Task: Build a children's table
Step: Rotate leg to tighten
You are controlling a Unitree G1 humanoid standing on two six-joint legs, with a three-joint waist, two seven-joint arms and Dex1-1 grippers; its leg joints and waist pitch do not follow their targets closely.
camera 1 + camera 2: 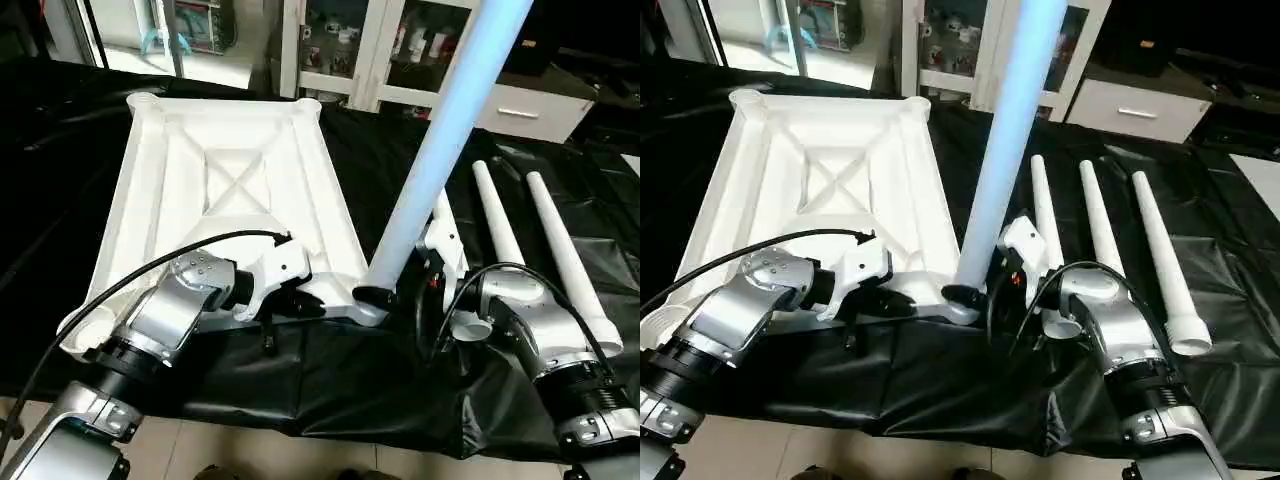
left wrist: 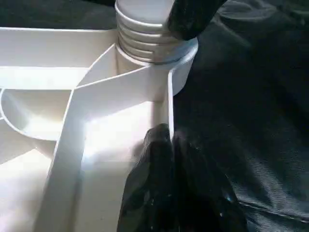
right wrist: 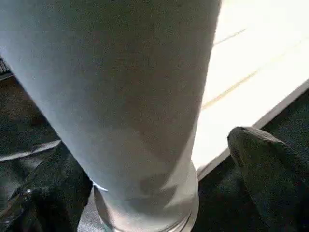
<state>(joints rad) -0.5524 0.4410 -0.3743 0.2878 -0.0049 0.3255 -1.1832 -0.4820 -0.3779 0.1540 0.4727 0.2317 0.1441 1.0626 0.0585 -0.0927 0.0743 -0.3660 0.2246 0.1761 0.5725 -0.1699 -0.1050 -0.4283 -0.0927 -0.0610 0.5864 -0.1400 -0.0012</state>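
While seemingly socketed, 1 leg [image 1: 445, 150] stands nearly upright.

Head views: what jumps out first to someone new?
The one leg standing upright in the near right corner socket of the upturned tabletop, rising out of frame. The right end effector, open, sits at its base; the left end effector, shut, rests on the tabletop's near rim. Three spare legs lie side by side on the black cloth to the right.
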